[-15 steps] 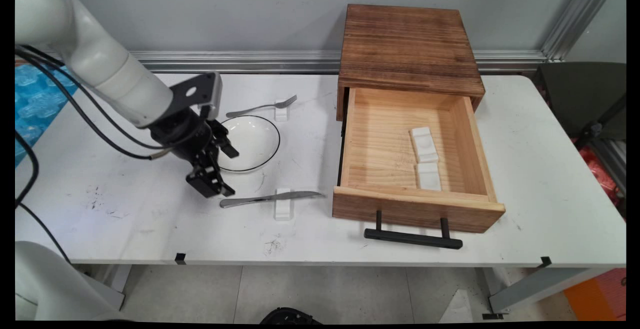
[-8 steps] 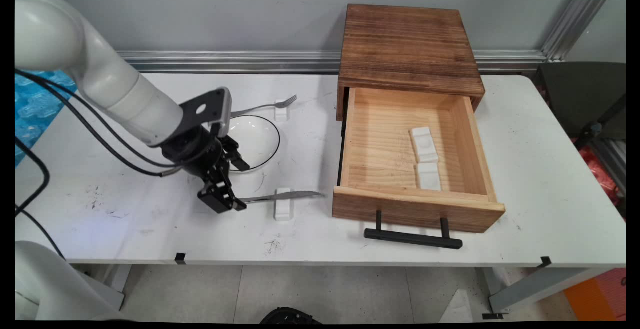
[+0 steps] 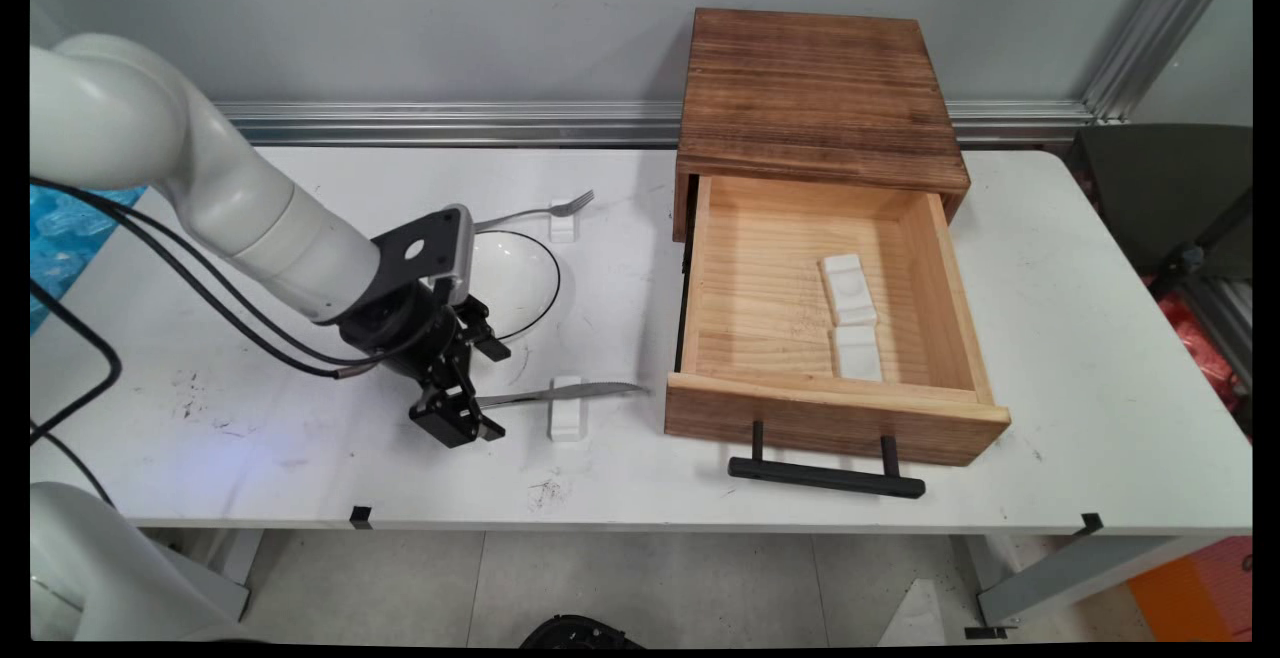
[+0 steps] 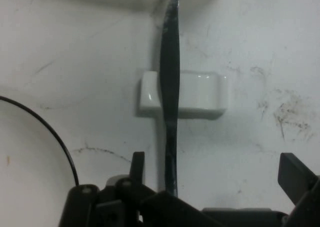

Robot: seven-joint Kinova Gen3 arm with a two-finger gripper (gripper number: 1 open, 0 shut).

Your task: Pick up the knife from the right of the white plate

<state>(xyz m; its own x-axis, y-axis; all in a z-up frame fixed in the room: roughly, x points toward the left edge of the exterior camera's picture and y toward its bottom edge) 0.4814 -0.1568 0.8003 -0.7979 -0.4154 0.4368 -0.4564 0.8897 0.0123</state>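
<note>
while spread, hand [image 4: 215, 174] straddles slim metal knife [image 4: 170, 87] (on glossy rest [image 4: 200, 94]).

White table [image 3: 1050, 358] bearing a plate [image 3: 520, 278], fork [image 3: 540, 210], knife [image 3: 570, 393] on a white rest [image 3: 565, 423], and wooden drawer box [image 3: 815, 98], drawer [image 3: 830, 408] open.

no readable txt, labels or nos. anywhere.

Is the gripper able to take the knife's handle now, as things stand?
Probably yes. The gripper is open with the knife handle between its fingers, nearer one finger. The knife lies across its white rest, and nothing blocks the handle.
</note>
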